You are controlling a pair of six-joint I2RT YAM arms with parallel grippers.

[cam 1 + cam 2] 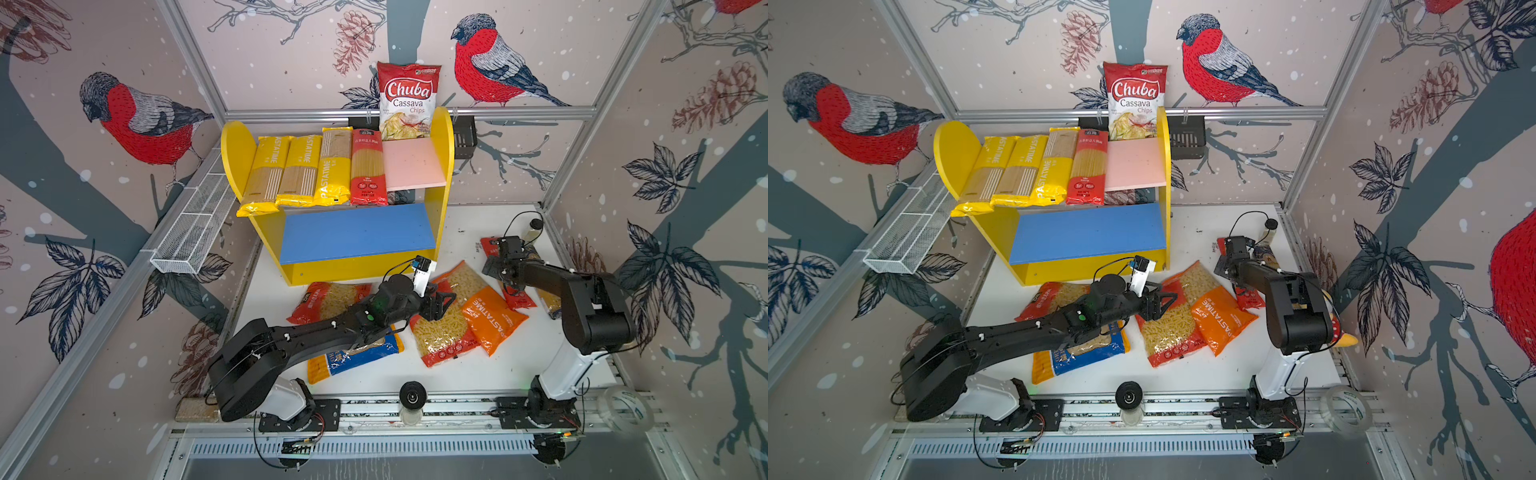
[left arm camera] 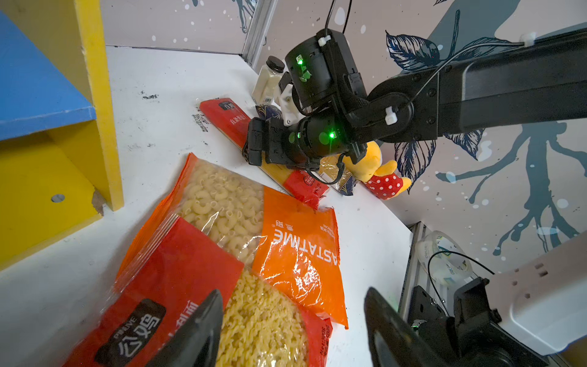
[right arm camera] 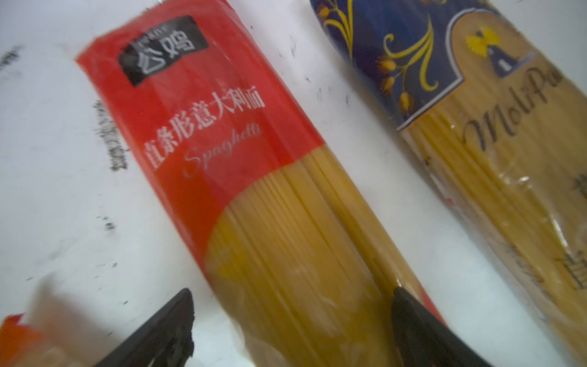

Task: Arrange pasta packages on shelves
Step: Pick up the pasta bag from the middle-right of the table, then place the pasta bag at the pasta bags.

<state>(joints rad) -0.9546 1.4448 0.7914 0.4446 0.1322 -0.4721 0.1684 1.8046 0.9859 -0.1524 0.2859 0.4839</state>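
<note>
Shelves (image 1: pixel 443 137) stand at the eleven o'clock end of the white table (image 1: pixel 478 370), taking the back wall as twelve in both top views. On the pink upper board (image 1: pixel 413 164), three yellow packs (image 1: pixel 299 170) and one red pack (image 1: pixel 368 166) lie side by side, their near ends overhanging.

Left arm (image 1: pixel 316 332) stretches low from its base at seven o'clock toward two o'clock. It passes over a blue-and-yellow bag (image 1: pixel 361 357) and a red macaroni bag (image 1: pixel 328 297). Right arm (image 1: pixel 540 274) rises from five o'clock, folds at the elbow and reaches toward ten o'clock with the wrist pitched down.

At the table's middle lies a red spiral-pasta bag (image 1: pixel 440 338), with an orange bag (image 1: pixel 494 320) touching its three o'clock side.

Left gripper (image 2: pixel 290 317) hovers over the spiral-pasta bag, spread apart and holding nothing. Right gripper (image 3: pixel 292 317) stands wide astride the red spaghetti pack (image 3: pixel 254 190), which lies flat on the table at two o'clock. One finger (image 3: pixel 165 330) is over bare table beside the pack and the other is at its far edge. A dark-blue pack (image 3: pixel 476 159) lies just beside it.
</note>
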